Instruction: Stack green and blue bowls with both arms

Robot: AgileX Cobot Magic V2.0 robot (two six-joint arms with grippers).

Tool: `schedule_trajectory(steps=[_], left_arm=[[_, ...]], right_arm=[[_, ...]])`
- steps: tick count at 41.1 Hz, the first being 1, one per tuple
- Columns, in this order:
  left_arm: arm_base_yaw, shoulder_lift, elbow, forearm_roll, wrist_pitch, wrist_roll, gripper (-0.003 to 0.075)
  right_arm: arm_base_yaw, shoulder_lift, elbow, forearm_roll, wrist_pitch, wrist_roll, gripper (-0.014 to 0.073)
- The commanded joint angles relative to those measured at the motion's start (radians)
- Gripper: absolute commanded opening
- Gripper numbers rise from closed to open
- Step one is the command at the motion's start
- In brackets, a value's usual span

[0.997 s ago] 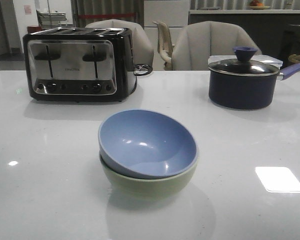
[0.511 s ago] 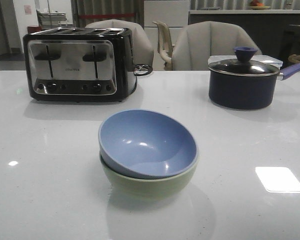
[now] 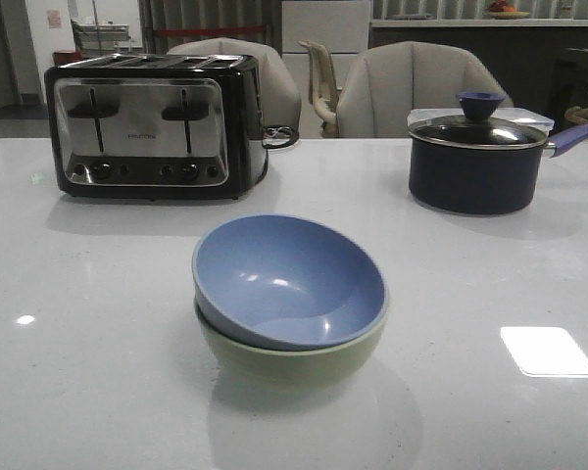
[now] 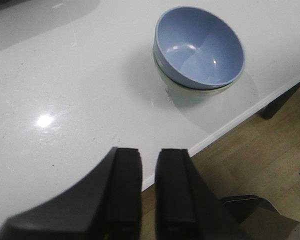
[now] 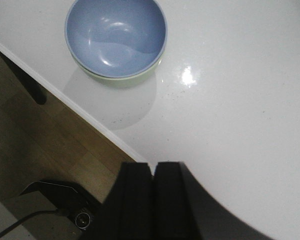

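Blue bowl [image 3: 289,279] sits nested, slightly tilted, in the green bowl [image 3: 292,357] mid-counter [image 3: 98,323] in front view, unchanged over the last second: stacking looks done. Left wrist view: my left hand [image 4: 149,185] empty, barely parted. Right wrist view: my right hand [image 5: 152,192] closed, empty, well clear.

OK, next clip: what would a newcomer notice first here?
The blue bowl nested, slightly tilted, in the green bowl at the table's centre, near the front edge. Behind stand a toaster at far left and a lidded saucepan at far right. Neither tool touches anything: the left tool is slightly parted, the right tool shut, both off the bowls.
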Motion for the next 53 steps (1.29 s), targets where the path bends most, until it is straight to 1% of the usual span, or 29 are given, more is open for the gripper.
schedule_trajectory(steps=[1,5,32,36,40,43,48,53], left_arm=[[-0.002,0.0,-0.026,-0.008,-0.076,-0.011,0.0105],[-0.002,0.0,-0.026,-0.008,-0.074,-0.011,0.0101],[0.004,-0.021,-0.024,-0.011,-0.074,-0.011,0.0101],[0.064,-0.075,-0.024,-0.029,-0.074,-0.011,0.0101],[0.168,-0.166,-0.006,-0.012,-0.108,-0.002,0.0101],[0.244,-0.241,0.035,-0.012,-0.192,-0.002,0.0101],[0.362,-0.381,0.152,-0.006,-0.359,-0.002,0.0101],[0.454,-0.511,0.282,-0.006,-0.463,-0.002,0.0101]], right_arm=[[0.0,0.001,-0.025,-0.001,-0.055,-0.007,0.0071],[0.0,0.001,-0.025,-0.001,-0.058,-0.007,0.0032],[0.0,0.001,-0.025,-0.001,-0.057,-0.007,0.0034],[0.0,0.001,-0.025,-0.001,-0.056,-0.007,0.0034],[0.0,0.001,-0.025,-0.001,-0.056,-0.007,0.0034],[0.0,0.001,-0.025,-0.001,-0.056,-0.007,0.0034],[0.0,0.001,-0.025,-0.001,-0.056,-0.007,0.0034],[0.0,0.001,-0.025,-0.001,-0.056,-0.007,0.0034]])
